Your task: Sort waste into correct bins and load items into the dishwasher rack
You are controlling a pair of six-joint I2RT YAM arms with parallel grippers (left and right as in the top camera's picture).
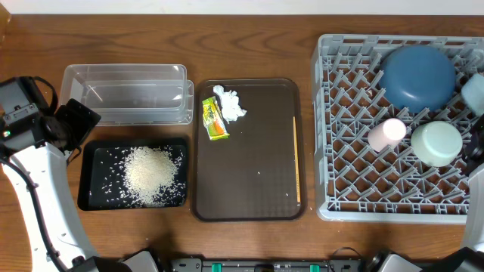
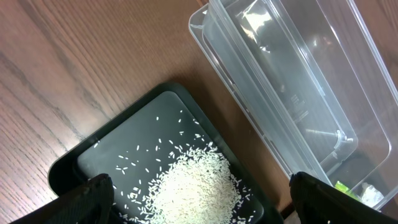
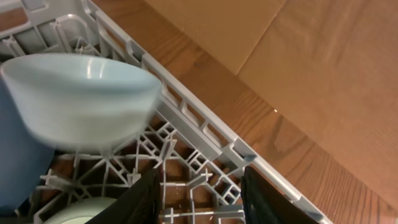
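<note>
Rack loaded, scraps waiting

Right claw, jaws apart and empty, hangs by the light-blue bowl at the rack's 2 o'clock. Left claw gapes over rice in the black tray. Likely next: tissue and wrapper at the brown tray's 11 o'clock, chopstick at 3, needing fine pinches.

Dark brown rectangular serving tray was plain. On it: crumpled white tissue, yellow-green-orange snack wrapper, pale thin wooden chopstick. Left of it: shallow black rectangular tray under white rice grains; clear colourless plastic tub. Right of it: grey lattice-patterned plastic crate held large blue bowl, small pink cup, small mint-green bowl, small light-blue bowl. Wooden table showed brown streaked grain.
</note>
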